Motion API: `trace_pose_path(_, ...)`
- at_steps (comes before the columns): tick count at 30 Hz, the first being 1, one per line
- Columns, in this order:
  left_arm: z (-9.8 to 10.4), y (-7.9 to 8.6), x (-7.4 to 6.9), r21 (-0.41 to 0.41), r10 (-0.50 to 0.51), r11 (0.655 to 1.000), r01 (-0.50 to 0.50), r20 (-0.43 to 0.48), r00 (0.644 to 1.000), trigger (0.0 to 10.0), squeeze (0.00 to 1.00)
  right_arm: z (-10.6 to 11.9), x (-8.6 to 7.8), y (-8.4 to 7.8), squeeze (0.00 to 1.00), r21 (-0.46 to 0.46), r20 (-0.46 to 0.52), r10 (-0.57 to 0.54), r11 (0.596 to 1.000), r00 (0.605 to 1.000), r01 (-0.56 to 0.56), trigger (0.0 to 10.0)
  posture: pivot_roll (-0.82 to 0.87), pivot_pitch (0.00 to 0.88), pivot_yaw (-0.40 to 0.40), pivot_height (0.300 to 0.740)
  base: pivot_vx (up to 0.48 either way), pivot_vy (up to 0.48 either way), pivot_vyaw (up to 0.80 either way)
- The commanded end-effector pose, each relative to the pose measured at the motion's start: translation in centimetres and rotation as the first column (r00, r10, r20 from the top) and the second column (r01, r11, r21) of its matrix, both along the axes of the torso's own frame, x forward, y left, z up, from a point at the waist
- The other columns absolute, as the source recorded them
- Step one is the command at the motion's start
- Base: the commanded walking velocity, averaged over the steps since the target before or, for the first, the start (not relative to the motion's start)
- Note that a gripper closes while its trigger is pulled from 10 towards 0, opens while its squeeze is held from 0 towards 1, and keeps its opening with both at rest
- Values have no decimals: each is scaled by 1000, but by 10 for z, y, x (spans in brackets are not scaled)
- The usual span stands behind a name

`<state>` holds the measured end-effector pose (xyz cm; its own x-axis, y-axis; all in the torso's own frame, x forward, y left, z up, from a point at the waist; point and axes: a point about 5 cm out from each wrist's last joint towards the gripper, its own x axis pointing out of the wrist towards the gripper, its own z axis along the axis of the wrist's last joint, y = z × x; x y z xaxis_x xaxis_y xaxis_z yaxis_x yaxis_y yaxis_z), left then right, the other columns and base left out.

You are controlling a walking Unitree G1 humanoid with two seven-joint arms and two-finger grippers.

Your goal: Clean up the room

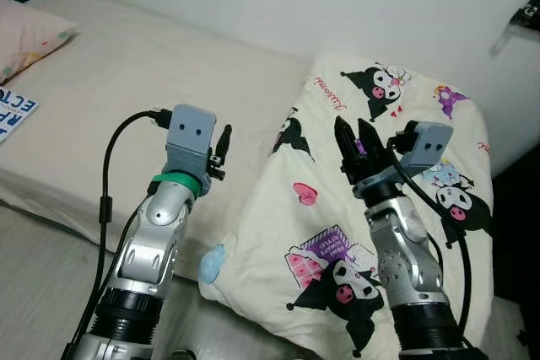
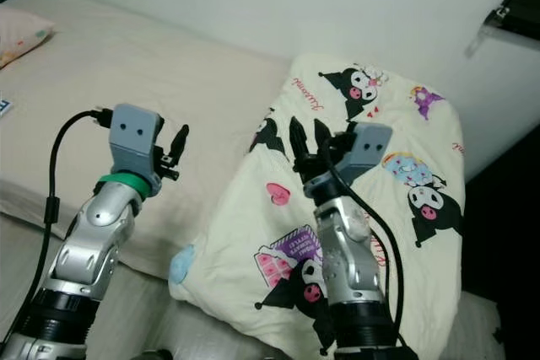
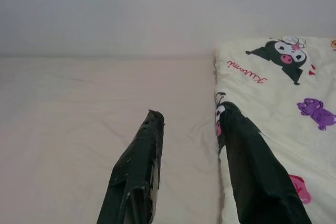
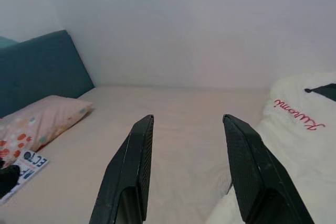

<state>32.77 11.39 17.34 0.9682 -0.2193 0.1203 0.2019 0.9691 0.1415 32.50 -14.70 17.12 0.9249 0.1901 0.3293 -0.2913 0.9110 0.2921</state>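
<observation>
A cream blanket (image 1: 278, 217) printed with black cartoon figures lies heaped on the right end of the bed (image 1: 126, 82), hanging over its front edge. My right gripper (image 1: 353, 134) is raised above the blanket's middle, open and holding nothing. My left gripper (image 1: 224, 145) hovers over the bare beige sheet just left of the blanket's edge, and it is open and empty too. The left wrist view has the blanket (image 3: 273, 93) beside one of its fingers (image 3: 142, 166). Across the bed in the right wrist view lie a pink pillow (image 4: 42, 119) and a magazine (image 4: 26, 163).
The pink pillow (image 1: 25, 35) and the magazine (image 1: 13, 113) sit at the bed's far left end, near a teal headboard (image 4: 47, 66). A white wall runs behind the bed. A dark shelf-like object (image 1: 527, 18) juts from the upper right. Pale floor (image 1: 42, 276) lies before the bed.
</observation>
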Motion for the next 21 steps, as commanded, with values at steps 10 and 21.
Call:
trace_pose_path(10,-2,1,-1,10,-14,1000,14,-20,1000,10000,0,-6,-1,2,0,27,-15,-12,1000,1000,12,10000,50,82,5,740,0,286,0)
trace_pose_path(21,5,-1,3,13,-19,1000,19,4,1000,10000,0,-13,1,3,0,1,-34,-7,1000,999,7,10000,40,51,4,740,0,480,0)
